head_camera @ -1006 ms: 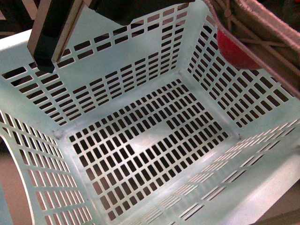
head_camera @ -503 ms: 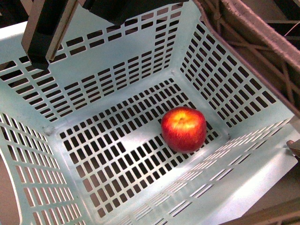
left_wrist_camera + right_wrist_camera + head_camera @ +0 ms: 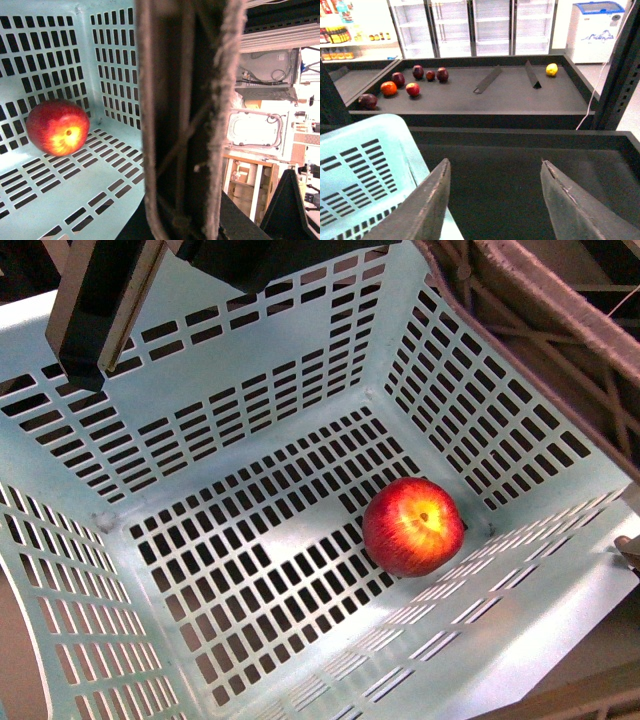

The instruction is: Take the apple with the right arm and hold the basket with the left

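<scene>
The apple (image 3: 412, 526), red with a yellow blush, lies on the slotted floor of the mint-green basket (image 3: 560, 580), near its right wall. It also shows in the left wrist view (image 3: 55, 127), inside the basket (image 3: 107, 122). My left gripper (image 3: 95, 330) is shut on the basket's right wall; one finger (image 3: 185, 150) fills that wrist view. My right gripper (image 3: 493, 165) is open and empty, over a dark shelf beside the basket's rim (image 3: 365, 130). A finger of my left gripper crosses the front view's top right.
A dark display shelf (image 3: 510, 95) holds several dark maroon and red fruits (image 3: 412, 89), an orange fruit (image 3: 389, 88) and a yellow fruit (image 3: 551, 69). Glass-door fridges (image 3: 490, 25) and a chest freezer (image 3: 595, 25) stand behind. A black post (image 3: 620, 75) rises beside the gripper.
The apple left my right gripper at the basket's top right, dropped onto the basket floor and rolled a little toward the right wall. The left gripper kept its hold.
</scene>
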Controlling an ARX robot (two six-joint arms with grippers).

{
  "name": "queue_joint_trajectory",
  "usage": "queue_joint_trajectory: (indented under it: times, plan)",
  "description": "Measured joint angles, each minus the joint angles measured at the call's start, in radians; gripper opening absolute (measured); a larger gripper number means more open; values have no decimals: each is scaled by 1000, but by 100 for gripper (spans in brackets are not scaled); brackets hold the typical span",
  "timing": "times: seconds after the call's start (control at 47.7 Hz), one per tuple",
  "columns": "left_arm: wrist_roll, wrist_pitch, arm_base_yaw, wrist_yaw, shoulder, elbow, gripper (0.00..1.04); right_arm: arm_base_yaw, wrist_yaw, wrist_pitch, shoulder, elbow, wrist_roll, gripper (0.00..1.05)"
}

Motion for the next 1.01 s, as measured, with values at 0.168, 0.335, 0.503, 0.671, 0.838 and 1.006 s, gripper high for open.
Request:
queue_joint_trajectory:
  times: [0.168, 0.335, 0.503, 0.671, 0.838, 1.006]
  plan:
    - [1, 0, 0, 5, 0, 0, 7, -76, -70, -10, -70, -68, -14, 17]
    - [-1, 0, 0, 6, 0, 0, 7, -78, -76, -37, -145, -113, -23, 2]
    - [0, 0, 0, 3, 0, 0, 7, -78, -76, -82, -229, -153, -23, 2]
    - [0, 0, 0, 5, 0, 0, 7, -78, -76, -146, -323, -184, -23, 2]
    - [0, 0, 0, 5, 0, 0, 7, -78, -76, -167, -382, -210, -23, 2]
    - [0, 0, 0, 5, 0, 0, 7, -78, -76, -217, -453, -214, -24, 2]
